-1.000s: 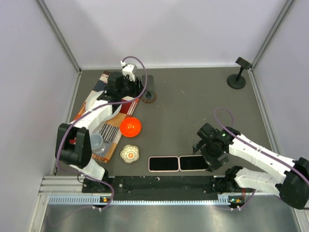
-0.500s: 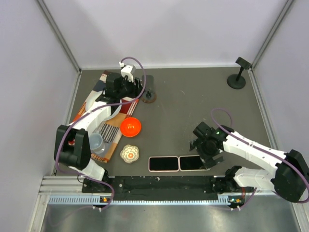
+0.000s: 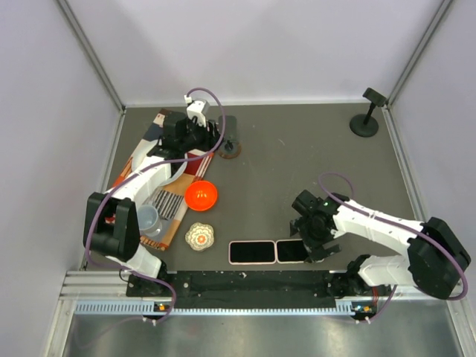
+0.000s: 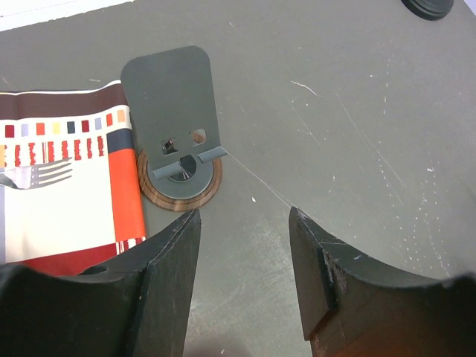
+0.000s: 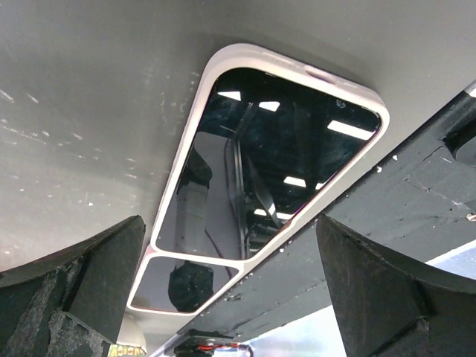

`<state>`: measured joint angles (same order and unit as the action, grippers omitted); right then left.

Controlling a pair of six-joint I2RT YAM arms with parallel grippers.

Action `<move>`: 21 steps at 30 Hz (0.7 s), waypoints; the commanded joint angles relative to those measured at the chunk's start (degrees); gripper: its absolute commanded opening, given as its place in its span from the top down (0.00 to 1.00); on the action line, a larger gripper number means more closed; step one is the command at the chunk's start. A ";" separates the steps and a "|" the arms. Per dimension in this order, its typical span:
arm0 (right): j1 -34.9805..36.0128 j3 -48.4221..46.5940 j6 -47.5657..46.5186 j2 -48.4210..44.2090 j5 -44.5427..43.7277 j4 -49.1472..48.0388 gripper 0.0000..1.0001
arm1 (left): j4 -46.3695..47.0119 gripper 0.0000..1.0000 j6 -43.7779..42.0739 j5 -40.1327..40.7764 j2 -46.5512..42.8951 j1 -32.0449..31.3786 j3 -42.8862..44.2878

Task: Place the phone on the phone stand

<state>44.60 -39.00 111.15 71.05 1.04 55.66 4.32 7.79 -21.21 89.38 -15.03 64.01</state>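
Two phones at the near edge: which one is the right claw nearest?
The right-hand phone, partly under the open right claw. The other phone lies beside it to the left, fully uncovered.

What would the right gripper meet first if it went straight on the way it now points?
Probably the right-hand phone, lying flat under the open right gripper; depth is unclear.
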 commanded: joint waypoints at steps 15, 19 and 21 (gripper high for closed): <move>3.13 5.60 9.87 -3.28 -2.70 -3.01 0.04 | 2.89 0.44 0.12 -2.25 -0.35 0.44 0.24; 3.13 5.60 10.84 -3.98 -4.90 -3.28 0.04 | 3.07 0.44 0.38 -2.60 -0.26 0.52 0.24; 3.13 5.61 11.28 -4.60 -7.18 -3.45 0.04 | 3.24 0.44 0.47 -2.61 -0.09 0.52 0.24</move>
<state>46.87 -34.11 113.78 68.23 -1.37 51.79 4.34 7.84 -22.79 89.41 -14.79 64.01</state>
